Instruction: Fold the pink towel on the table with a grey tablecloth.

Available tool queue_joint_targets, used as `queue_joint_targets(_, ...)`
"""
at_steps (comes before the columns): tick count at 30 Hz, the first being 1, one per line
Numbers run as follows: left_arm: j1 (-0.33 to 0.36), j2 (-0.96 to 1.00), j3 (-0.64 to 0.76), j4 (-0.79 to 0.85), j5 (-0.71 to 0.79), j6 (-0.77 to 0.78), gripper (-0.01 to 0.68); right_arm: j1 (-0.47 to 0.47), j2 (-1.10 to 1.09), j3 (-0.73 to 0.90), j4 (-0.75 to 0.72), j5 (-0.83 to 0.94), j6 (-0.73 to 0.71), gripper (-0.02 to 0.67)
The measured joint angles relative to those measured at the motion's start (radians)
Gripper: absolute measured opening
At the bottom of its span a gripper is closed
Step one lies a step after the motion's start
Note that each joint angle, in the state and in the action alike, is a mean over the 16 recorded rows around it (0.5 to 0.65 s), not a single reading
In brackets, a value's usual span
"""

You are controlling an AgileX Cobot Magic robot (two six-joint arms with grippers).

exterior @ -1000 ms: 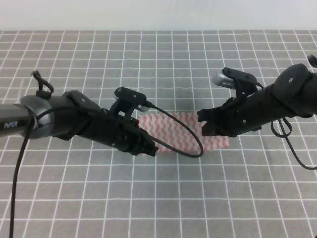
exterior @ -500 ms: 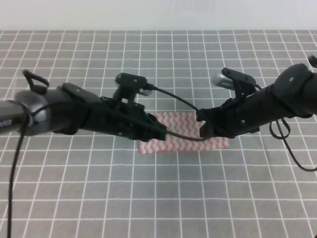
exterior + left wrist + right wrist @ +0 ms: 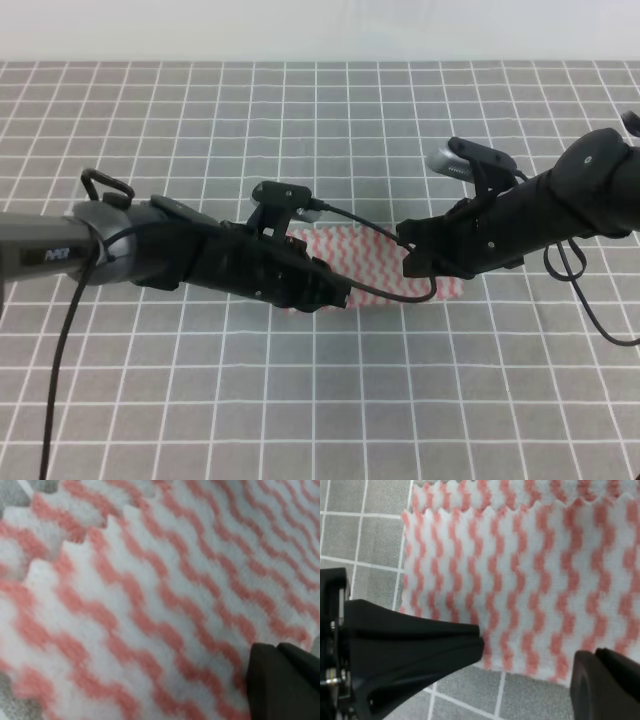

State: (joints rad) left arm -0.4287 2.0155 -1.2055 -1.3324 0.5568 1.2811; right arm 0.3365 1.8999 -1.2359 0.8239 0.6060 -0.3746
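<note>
The pink towel point(image 3: 362, 260) lies as a flat wide strip on the table with a grey tablecloth point(image 3: 320, 400). My left gripper point(image 3: 335, 295) is low over the towel's left end. In the left wrist view the towel point(image 3: 150, 595) fills the frame, with a layered zigzag edge at the upper left. Only one dark finger point(image 3: 282, 685) shows there, so the jaws cannot be judged. My right gripper point(image 3: 412, 262) is over the towel's right end. In the right wrist view it point(image 3: 527, 652) is open, with its fingers spread above the towel point(image 3: 520, 570) near the edge.
The left arm's black cable point(image 3: 400, 245) loops across the towel between the two grippers. A pale wall strip point(image 3: 320, 30) borders the table's far edge. Grey grid cloth point(image 3: 365, 535) shows beside the towel.
My left gripper has moved right, from the towel's left edge to over its left part. The right arm has stayed put.
</note>
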Motion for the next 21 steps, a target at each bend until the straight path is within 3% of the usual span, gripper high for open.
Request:
queue_joint_targets(13,0.052,-0.039,-0.047,0.054,0.058,-0.081,-0.002,-0.028,0.000,-0.006,-0.015,0.013,0.000,-0.005)
queue_joint_targets(21,0.103,-0.041,-0.054,0.070,0.071,-0.169,-0.002,-0.073,-0.001,-0.039,-0.025,0.036,0.000,0.093)
